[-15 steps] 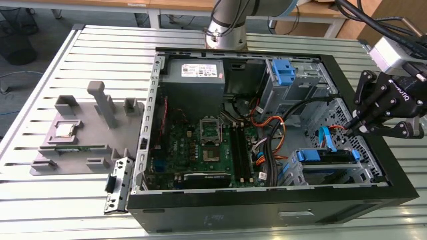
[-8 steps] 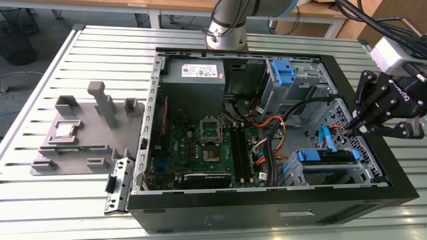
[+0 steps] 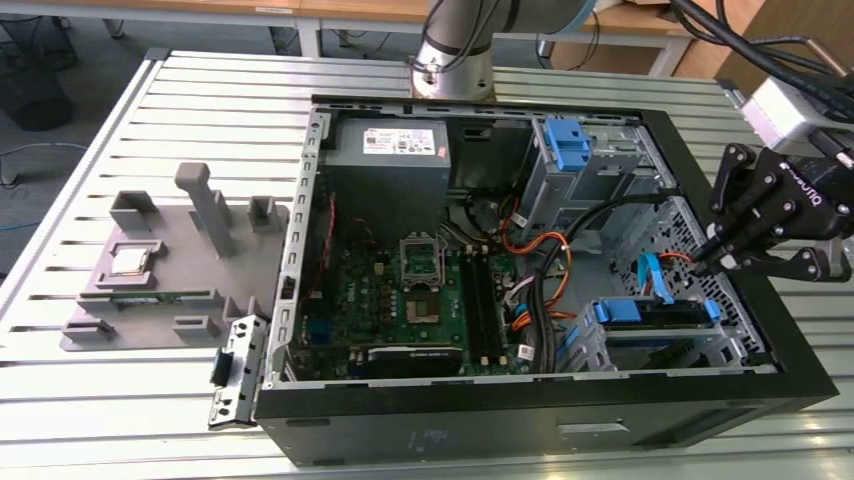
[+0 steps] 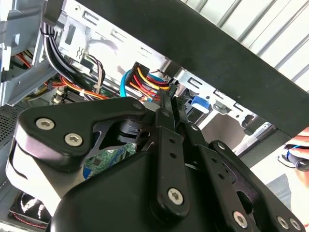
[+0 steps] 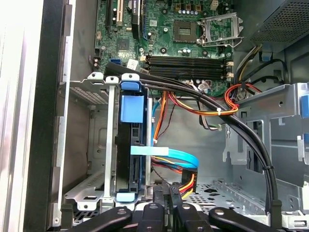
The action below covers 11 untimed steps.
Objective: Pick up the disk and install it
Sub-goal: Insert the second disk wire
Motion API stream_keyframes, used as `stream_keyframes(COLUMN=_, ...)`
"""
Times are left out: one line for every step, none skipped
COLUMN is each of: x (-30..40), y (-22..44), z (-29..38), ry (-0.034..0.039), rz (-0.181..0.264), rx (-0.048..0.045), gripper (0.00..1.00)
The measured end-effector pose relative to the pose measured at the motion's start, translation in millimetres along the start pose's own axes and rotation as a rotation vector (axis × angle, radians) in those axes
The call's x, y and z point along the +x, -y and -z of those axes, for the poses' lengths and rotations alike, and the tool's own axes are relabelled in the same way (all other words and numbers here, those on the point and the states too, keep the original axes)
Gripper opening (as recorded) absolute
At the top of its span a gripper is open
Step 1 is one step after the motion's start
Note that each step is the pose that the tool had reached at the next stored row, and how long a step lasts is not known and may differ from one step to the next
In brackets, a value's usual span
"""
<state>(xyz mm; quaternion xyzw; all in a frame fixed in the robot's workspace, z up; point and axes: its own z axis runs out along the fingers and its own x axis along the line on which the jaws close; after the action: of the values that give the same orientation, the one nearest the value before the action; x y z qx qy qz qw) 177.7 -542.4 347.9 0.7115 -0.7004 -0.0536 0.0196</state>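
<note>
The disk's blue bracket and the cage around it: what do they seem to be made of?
The blue bracket on the disk looks like moulded plastic: even matte colour, rounded tab ends. The cage holding it looks like bare sheet metal: dull silver-grey, thin folded edges, punched slots. The gripper beside the case looks like black-coated metal, though its matte finish leaves that open.

black end effector (image 4: 166,104) (fingers together), coloured cables (image 4: 145,79)

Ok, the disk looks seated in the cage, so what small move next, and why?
Probably back the gripper off slightly. The disk already stands in the drive cage, and the shut fingers sit right against the red-and-yellow wires, which they might snag.
</note>
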Motion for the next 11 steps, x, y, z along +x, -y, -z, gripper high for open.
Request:
stream_keyframes(x=0.5, y=-0.6, z=-0.1, ry=0.0001, rz=0.000, rx=0.0009, gripper=0.16)
stream_keyframes(x=1.1, y=-2.0, z=-0.2, ry=0.0001, rz=0.000, rx=0.0025, gripper=0.16)
stream_keyframes(x=1.9, y=-3.9, z=-0.3, ry=0.0003, rz=0.000, rx=0.0046, gripper=0.16)
stream_keyframes(x=2.8, y=-5.4, z=-0.6, ry=0.0005, rz=0.000, rx=0.0063, gripper=0.16)
stream_keyframes(x=3.8, y=-6.2, z=-0.7, ry=0.0004, rz=0.000, rx=0.0079, gripper=0.16)
stream_keyframes(x=4.8, y=-6.6, z=-1.0, ry=0.0003, rz=0.001, rx=0.0105, gripper=0.16)
stream_keyframes(x=5.9, y=-7.3, z=-1.4, ry=0.0004, rz=0.001, rx=0.0155, gripper=0.16)
stream_keyframes(x=6.7, y=-8.3, z=-2.0, ry=0.0007, rz=0.001, rx=0.0220, gripper=0.16)
stream_keyframes(x=7.5, y=-9.7, z=-2.3, ry=0.0005, rz=0.002, rx=0.0273, gripper=0.16)
stream_keyframes(x=8.2, y=-11.3, z=-2.5, ry=0.0006, rz=0.002, rx=0.0319, gripper=0.16)
stream_keyframes(x=8.7, y=-13.2, z=-2.8, ry=0.0009, rz=0.002, rx=0.0361, gripper=0.16)
